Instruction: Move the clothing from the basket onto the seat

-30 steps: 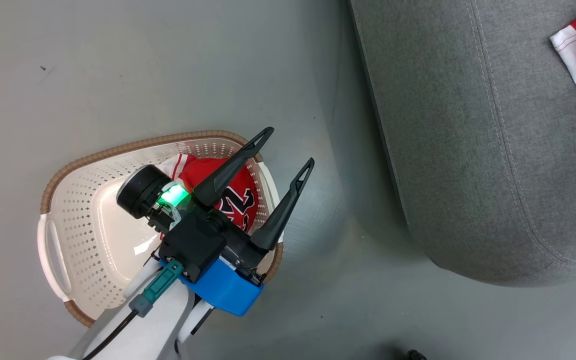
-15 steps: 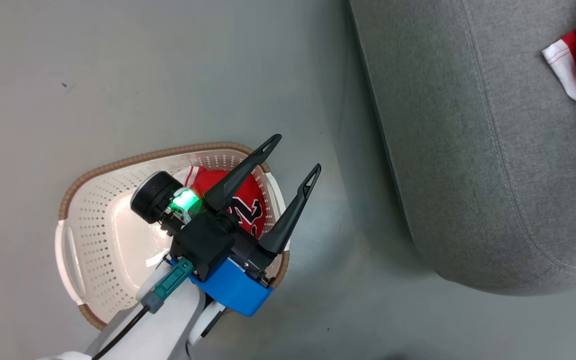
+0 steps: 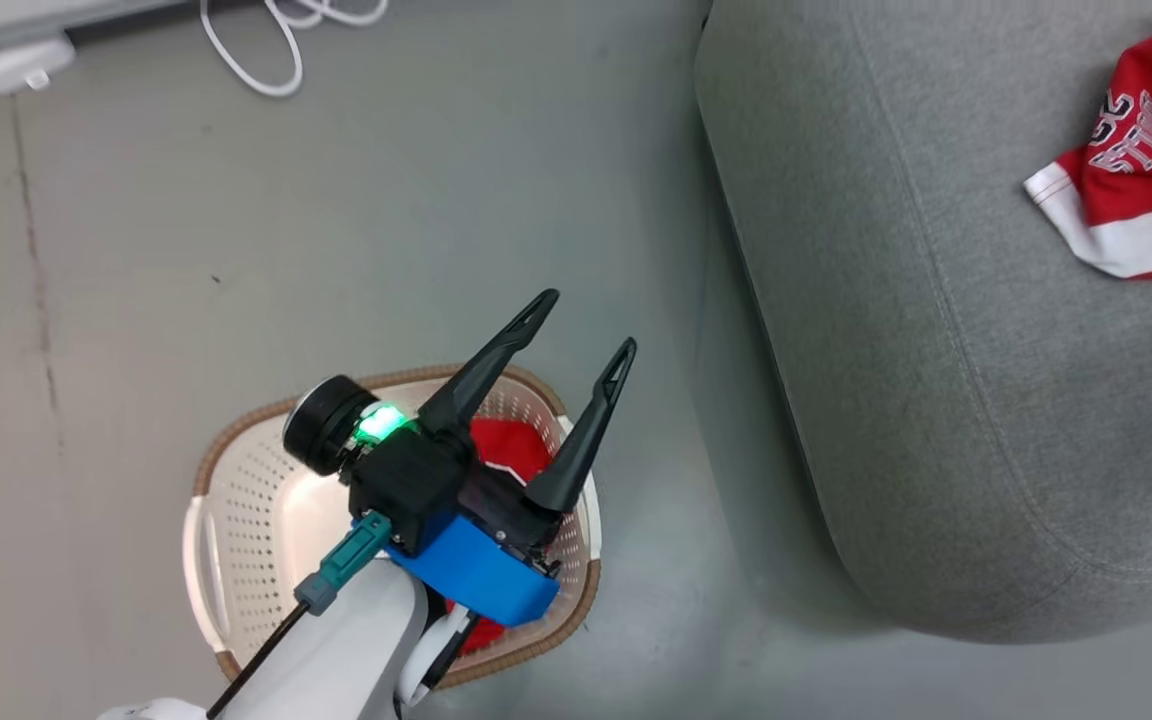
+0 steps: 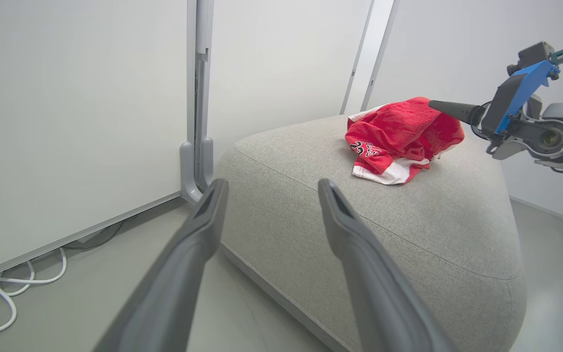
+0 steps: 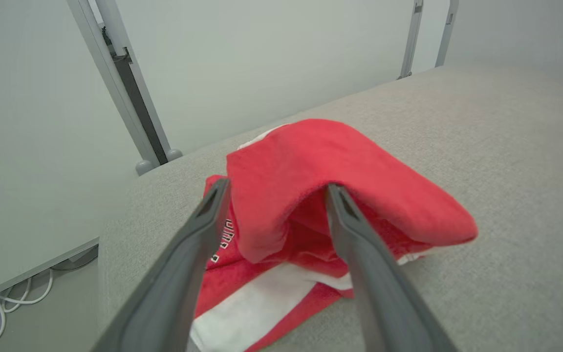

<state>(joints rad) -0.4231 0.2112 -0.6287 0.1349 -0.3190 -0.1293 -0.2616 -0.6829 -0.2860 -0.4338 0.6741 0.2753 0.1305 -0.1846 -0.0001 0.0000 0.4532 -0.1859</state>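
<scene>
A white cable (image 3: 276, 50) loops on the grey floor (image 3: 136, 250) at my far left, close to the wall. Nearer me stands the cream laundry basket (image 3: 236, 520). My left gripper (image 3: 586, 322) hovers above its right-hand end, fingers spread wide with nothing between them. Under that gripper a red jersey (image 3: 506, 445) lies bunched against the basket's right wall, partly hidden by my wrist.

Further right, across a strip of bare floor, is the light-grey couch (image 3: 886, 350). On its top, toward the far right, a second jersey (image 3: 1136, 190) lies crumpled, red with a white band and white lettering. My right gripper (image 5: 277, 186) is at that jersey. Its fingers stand well apart, about as wide as my left ones. A raised red fold fills the gap between them and arches over the tip of the finger on the wrist view's right. I cannot tell whether either finger presses on the cloth.
</scene>
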